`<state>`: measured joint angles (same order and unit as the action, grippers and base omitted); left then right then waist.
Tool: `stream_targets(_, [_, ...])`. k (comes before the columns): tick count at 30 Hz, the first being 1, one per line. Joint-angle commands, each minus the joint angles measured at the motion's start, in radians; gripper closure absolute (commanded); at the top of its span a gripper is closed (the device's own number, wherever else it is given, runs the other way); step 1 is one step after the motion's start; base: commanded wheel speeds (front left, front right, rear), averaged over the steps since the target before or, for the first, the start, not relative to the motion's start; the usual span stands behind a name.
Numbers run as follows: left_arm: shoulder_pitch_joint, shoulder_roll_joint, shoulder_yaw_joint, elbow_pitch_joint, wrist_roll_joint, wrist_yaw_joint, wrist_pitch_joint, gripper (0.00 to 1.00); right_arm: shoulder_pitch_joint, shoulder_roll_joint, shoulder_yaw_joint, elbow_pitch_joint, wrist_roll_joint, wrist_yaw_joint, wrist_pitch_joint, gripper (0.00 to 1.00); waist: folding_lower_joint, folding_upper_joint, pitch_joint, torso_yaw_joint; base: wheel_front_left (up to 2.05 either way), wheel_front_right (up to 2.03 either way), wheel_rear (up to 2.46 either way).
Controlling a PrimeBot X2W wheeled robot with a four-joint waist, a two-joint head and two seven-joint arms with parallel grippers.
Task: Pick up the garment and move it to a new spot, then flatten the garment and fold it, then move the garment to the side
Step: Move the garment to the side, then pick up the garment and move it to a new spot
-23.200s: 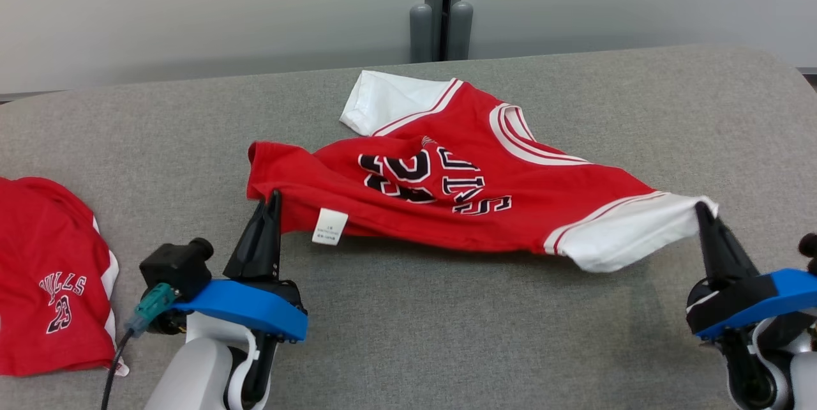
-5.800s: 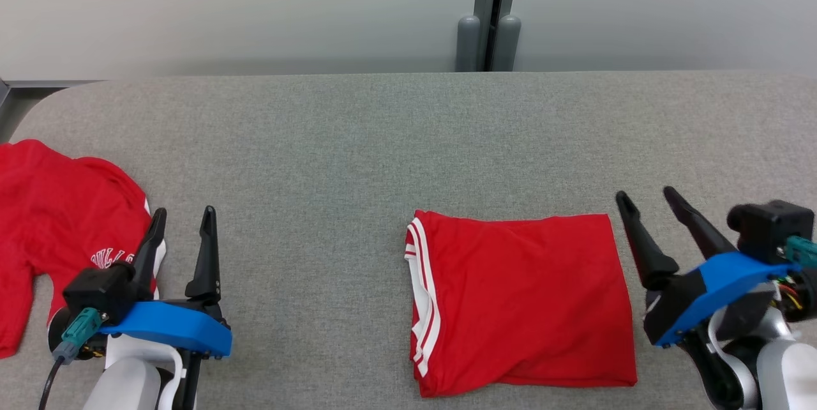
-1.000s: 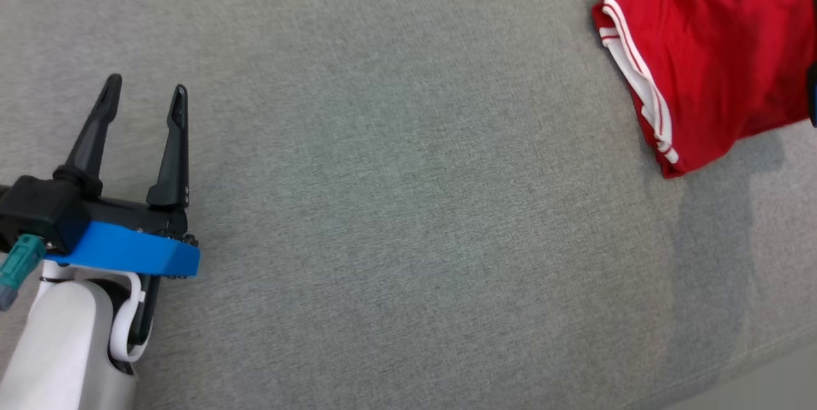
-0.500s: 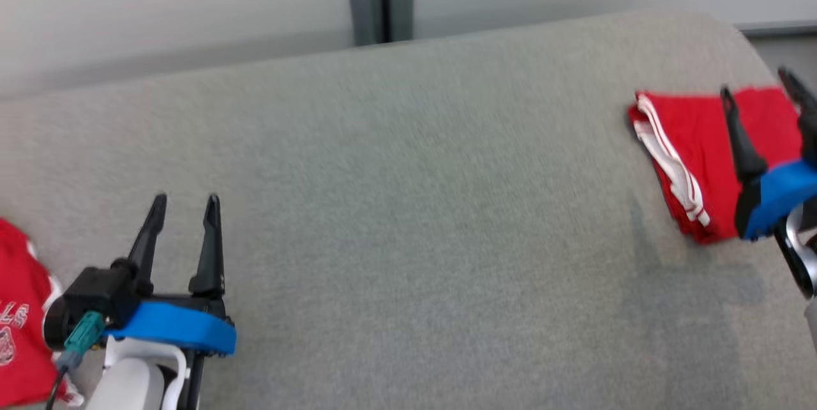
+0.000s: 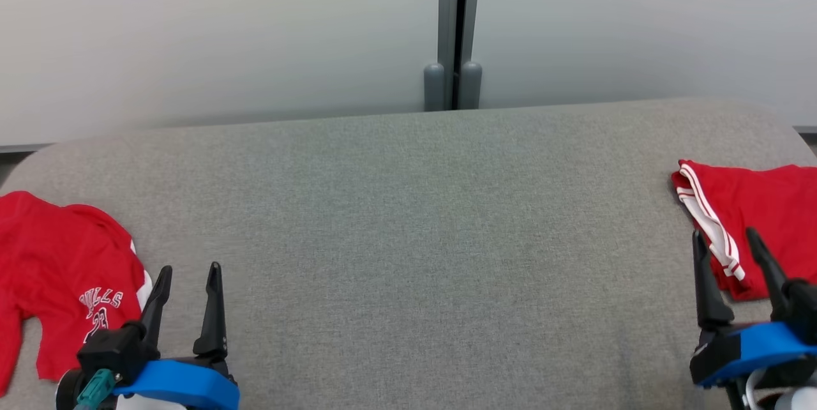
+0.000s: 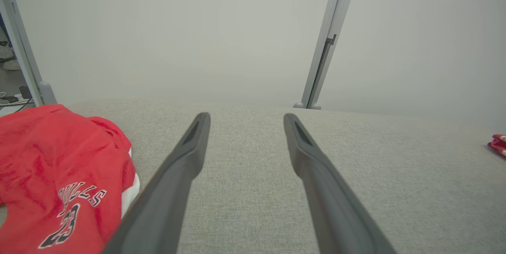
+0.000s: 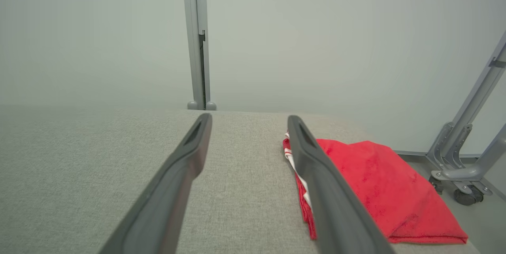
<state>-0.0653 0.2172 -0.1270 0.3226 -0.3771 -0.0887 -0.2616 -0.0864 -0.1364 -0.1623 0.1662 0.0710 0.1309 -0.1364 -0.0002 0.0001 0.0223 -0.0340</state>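
Observation:
The folded red garment (image 5: 759,218) with white-striped trim lies at the table's far right edge, reaching out of the head view. In the right wrist view the garment (image 7: 371,182) rests just right of my fingers. My right gripper (image 5: 726,239) stands open at the lower right, its tips at the garment's near left corner, nothing between them. At the lower left my left gripper (image 5: 190,273) is open and empty.
A second red jersey (image 5: 60,269) with "BULLS 23" print lies crumpled at the table's left end, beside my left gripper; the left wrist view has this jersey (image 6: 55,186) too. The grey padded table (image 5: 408,225) spreads between them. A metal post (image 5: 453,27) stands behind.
The head camera has swung back to face the table squarely. My right gripper has let go of the folded garment, opened fully, and drawn back from it to the lower right.

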Motion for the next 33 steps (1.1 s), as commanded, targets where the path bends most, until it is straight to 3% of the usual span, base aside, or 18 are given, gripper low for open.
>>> stream_targets(1, [0.006, 0.000, 0.007, 0.001, 0.006, -0.003, -0.004, 0.00, 0.020, 0.004, -0.004, -0.010, -0.006, 0.000, -0.005, 0.00, 0.0002, -0.0001, -0.006, 0.000, 0.00, 0.00, 0.00])
stream_targets(10, [0.039, -0.020, 0.035, 0.014, 0.017, -0.011, -0.004, 0.00, 0.121, 0.062, 0.008, -0.059, -0.010, 0.000, 0.008, 0.00, 0.0002, -0.0001, -0.040, 0.012, 0.00, 0.00, 0.00])
stream_targets(33, [0.002, -0.047, 0.062, 0.061, 0.038, -0.034, -0.005, 0.00, 0.069, 0.040, 0.045, 0.017, 0.003, 0.000, -0.016, 0.00, 0.0002, -0.0001, -0.030, 0.040, 0.00, 0.00, 0.00])
